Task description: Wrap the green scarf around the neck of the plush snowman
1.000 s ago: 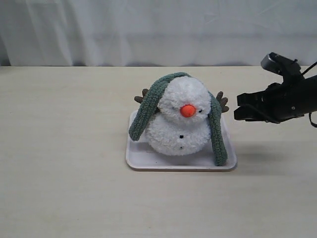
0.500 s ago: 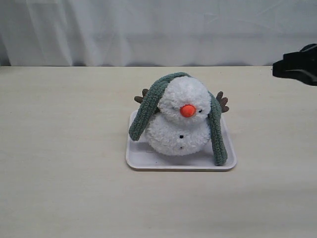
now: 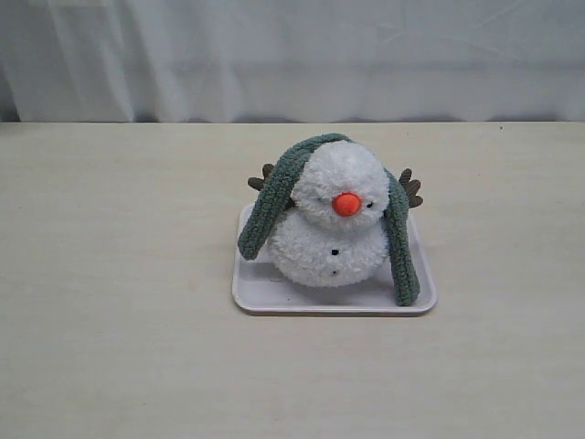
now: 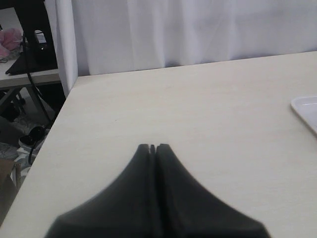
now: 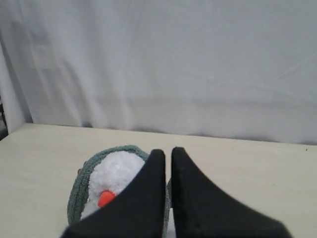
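Observation:
The plush snowman (image 3: 334, 233) sits upright on a white tray (image 3: 265, 294) in the middle of the table, orange nose facing the exterior camera. The green scarf (image 3: 271, 206) runs over the back and top of its head, and one end hangs down each side onto the tray. Neither gripper appears in the exterior view. My right gripper (image 5: 168, 151) hangs shut and empty above and apart from the snowman (image 5: 119, 173), whose scarf (image 5: 78, 191) shows beside its fingers. My left gripper (image 4: 152, 147) is shut and empty over bare table, well away from the toy.
A white curtain hangs behind the table. In the left wrist view, a tray corner (image 4: 306, 110) sits at one side, and at the other the table edge (image 4: 47, 144) drops to a cluttered floor with cables.
The right arm has pulled back to the right and left the exterior view. The snowman, scarf and tray have not moved.

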You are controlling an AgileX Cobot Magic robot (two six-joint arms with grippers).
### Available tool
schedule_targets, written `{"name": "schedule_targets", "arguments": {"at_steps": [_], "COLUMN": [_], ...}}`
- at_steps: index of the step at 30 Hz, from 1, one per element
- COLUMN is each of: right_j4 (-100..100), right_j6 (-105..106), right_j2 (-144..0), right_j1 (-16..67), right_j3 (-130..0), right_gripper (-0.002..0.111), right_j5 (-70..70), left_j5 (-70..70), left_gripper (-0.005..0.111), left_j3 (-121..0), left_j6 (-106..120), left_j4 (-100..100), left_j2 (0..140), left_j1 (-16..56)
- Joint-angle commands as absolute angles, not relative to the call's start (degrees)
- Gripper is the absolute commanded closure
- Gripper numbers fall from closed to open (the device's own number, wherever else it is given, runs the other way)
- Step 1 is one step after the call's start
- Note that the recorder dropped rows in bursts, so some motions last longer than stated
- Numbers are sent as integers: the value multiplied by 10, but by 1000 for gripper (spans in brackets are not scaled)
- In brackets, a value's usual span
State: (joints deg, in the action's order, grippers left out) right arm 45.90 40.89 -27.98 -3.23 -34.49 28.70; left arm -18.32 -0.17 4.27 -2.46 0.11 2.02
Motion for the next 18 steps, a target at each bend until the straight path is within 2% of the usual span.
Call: {"name": "schedule_targets", "arguments": {"at_steps": [1,8,13,18], "right_j4": [467,507,552,554], "right_j6": [407,407,415,411], "right_j2": [-236,-155,-92,-40], "right_j1": [-32,-32,-32,-32], "right_j3": [-322,-233,-138,-139], "right_gripper": [104,104,104,104], "right_j5": [269,277,257,259], "left_j5": [-177,-172,-105,-66], "left_gripper": [107,107,107,107], "left_j3": [0,0,0,0], "left_j6": [42,42,43,40], "left_j4": [-24,-26,-24,78], "left_j2": [0,0,0,0], "left_j1": [20,20,20,20]}}
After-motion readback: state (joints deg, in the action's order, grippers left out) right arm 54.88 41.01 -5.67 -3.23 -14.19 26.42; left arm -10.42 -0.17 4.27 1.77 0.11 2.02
